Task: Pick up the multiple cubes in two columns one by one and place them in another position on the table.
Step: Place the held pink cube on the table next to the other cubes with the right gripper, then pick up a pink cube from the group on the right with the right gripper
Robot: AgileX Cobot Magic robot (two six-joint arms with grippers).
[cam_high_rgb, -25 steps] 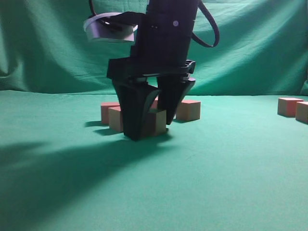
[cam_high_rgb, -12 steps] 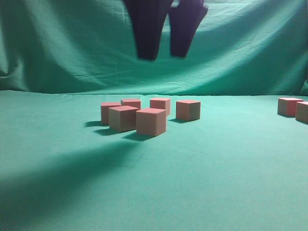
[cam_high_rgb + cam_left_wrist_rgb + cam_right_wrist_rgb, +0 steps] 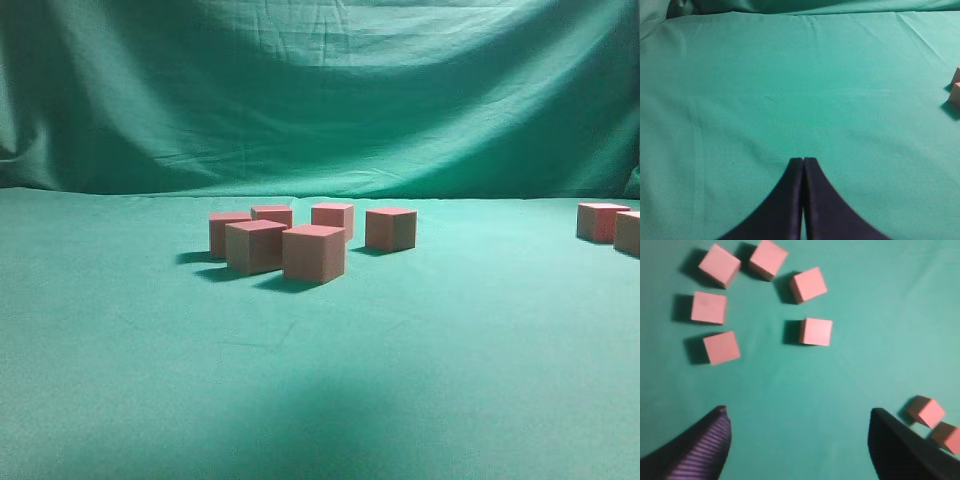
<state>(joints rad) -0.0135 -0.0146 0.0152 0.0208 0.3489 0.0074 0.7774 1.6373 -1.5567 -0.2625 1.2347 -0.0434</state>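
— So, what do the cubes point(image 3: 314, 252) look like?

— Small sharp-edged blocks, matte, with salmon-pink tops and sides that read a little tan. In the exterior view six sit in a loose cluster around the middle of the tabletop point(image 3: 450, 380), toward its far edge, each throwing a short shadow to the left. Two more point(image 3: 602, 221) sit at the right edge, close together.

— And from your wrists?

— My right wrist camera looks straight down on the cluster: six cubes point(image 3: 816, 331) in a rough ring, none touching, each turned at its own angle. The other pair point(image 3: 925, 411) lies lower right, just beside my right finger. My right end effector point(image 3: 800, 440) is spread wide with nothing between its fingers, hanging above bare cloth. My left end effector point(image 3: 803, 162) has its fingers pressed together, gripping nothing, over an open stretch of cloth; two cubes point(image 3: 955, 94) just clip the right border of that view.

— Anything in the way?

— Nothing stands among the cubes. The gaps between them are narrow on the cluster's left side, wider around the block nearest the pair.

— The surface and surroundings?

— Plain green cloth with faint creases covers the tabletop. A draped green backdrop point(image 3: 320, 90) hangs behind the far edge, folded and shadowed. A broad dark shadow lies along the near edge.
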